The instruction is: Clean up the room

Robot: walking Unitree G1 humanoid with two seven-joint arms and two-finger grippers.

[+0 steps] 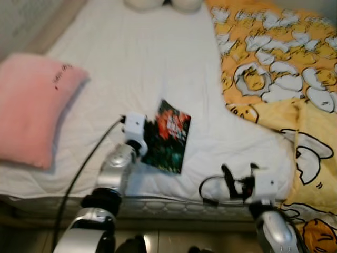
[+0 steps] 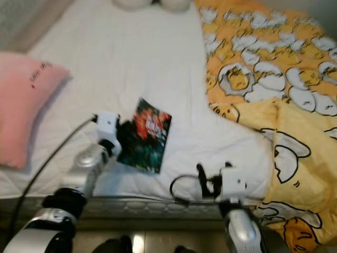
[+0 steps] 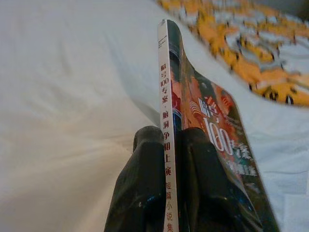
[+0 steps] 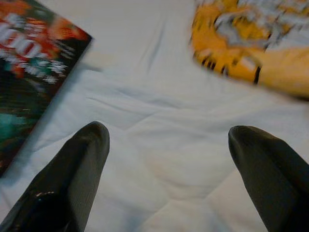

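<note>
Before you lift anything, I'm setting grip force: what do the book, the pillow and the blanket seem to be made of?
Book: paperback, likely glossy card cover; thin printed spine, clamped in the left gripper.
Pillow: soft pink fabric, probably plush; matte, rounded edges.
Blanket: soft printed cloth, possibly fleece; it drapes in folds.
Sheet: white cloth, faintly quilted and creased.

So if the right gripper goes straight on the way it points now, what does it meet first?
Most likely the white sheet of the bed. The right gripper is open, with bare sheet between its fingers. The book lies off to one side and the yellow blanket further on, though depth is unclear.
</note>
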